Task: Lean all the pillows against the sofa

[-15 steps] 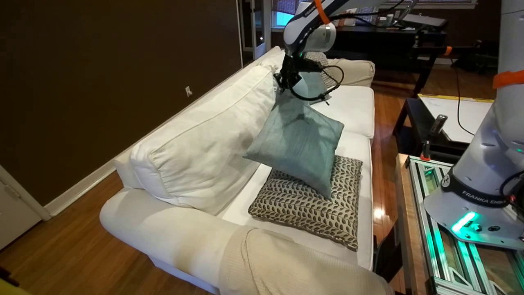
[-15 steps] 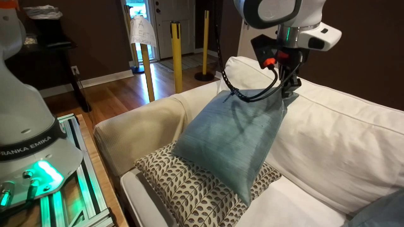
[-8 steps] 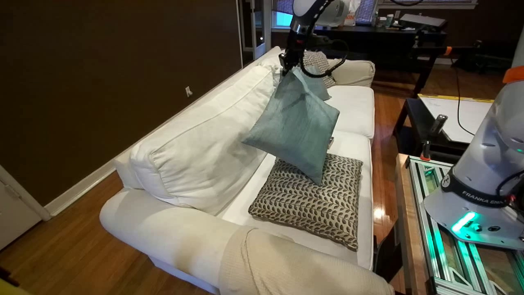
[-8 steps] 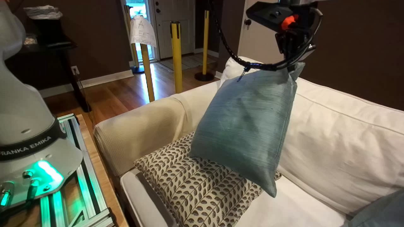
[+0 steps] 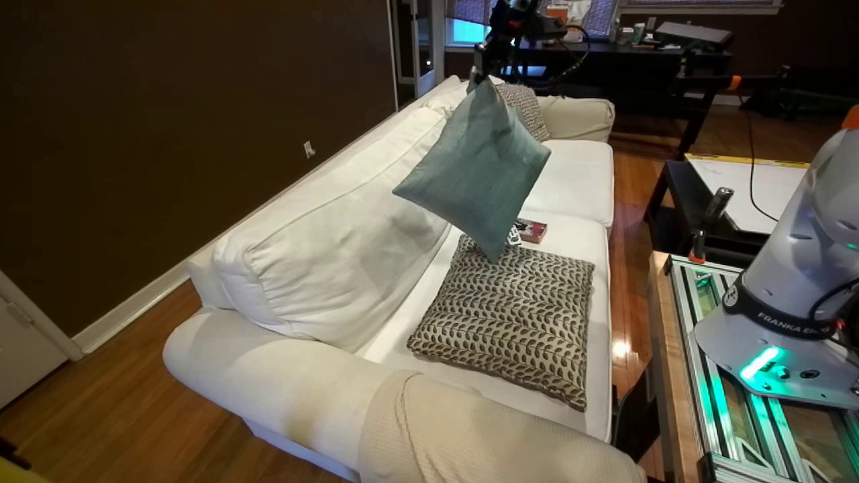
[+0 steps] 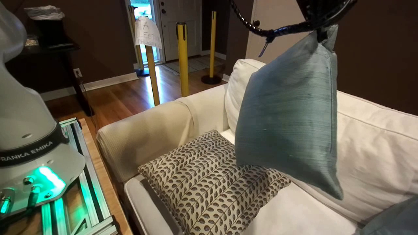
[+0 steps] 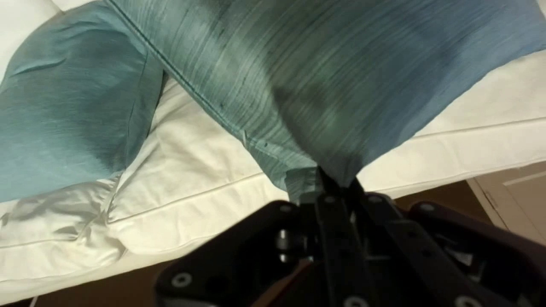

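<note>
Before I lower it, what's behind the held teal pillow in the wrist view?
Part of the other teal pillow, and the white sofa to both sides. The held pillow hides whatever else lies there.

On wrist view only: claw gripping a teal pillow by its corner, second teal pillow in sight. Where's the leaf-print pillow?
Observer: The leaf-print pillow lies flat on the sofa, near one armrest, in both exterior views.
Operator: Any more pillows?
Observer: Yes, an exterior view shows a textured beige-grey pillow by the opposite armrest.
Operator: Anything on the seat that isn't a pillow?
Observer: A small reddish item shows in an exterior view, close to the leaf-print pillow; too small to tell what it is.
</note>
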### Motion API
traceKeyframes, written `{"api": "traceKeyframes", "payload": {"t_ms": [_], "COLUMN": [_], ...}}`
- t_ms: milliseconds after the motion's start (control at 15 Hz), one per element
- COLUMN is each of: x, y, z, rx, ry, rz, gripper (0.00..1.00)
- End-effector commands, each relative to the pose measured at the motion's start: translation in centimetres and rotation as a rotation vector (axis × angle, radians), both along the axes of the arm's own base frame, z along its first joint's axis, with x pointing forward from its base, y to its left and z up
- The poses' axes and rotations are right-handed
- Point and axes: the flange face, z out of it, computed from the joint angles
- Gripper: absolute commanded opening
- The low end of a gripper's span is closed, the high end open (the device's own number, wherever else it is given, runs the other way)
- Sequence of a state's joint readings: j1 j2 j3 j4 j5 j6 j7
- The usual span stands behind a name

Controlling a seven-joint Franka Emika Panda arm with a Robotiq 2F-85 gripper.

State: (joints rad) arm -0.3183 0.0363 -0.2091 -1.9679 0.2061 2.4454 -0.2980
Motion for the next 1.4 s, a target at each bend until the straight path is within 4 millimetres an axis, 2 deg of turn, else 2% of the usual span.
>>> {"api": "traceKeyframes", "payload": {"t_ms": [0, 1067, 1133, 1200, 1333], "x": [-0.3, -0.6, -0.6, -0.4, 0.8], "y": [-0.2, -0.2, -0.2, -0.4, -1.8], "z": [0.7, 1.6, 1.6, 1.5, -0.3], "rx": [-0.001, -0.006, -0.006, -0.016, -0.019], "ry": [-0.011, -0.033, -0.033, -0.020, 0.024], "rz": [-0.003, -0.006, -0.006, -0.010, -0.071], "gripper": [0.06, 0.06, 0.31, 0.32, 0.45]}}
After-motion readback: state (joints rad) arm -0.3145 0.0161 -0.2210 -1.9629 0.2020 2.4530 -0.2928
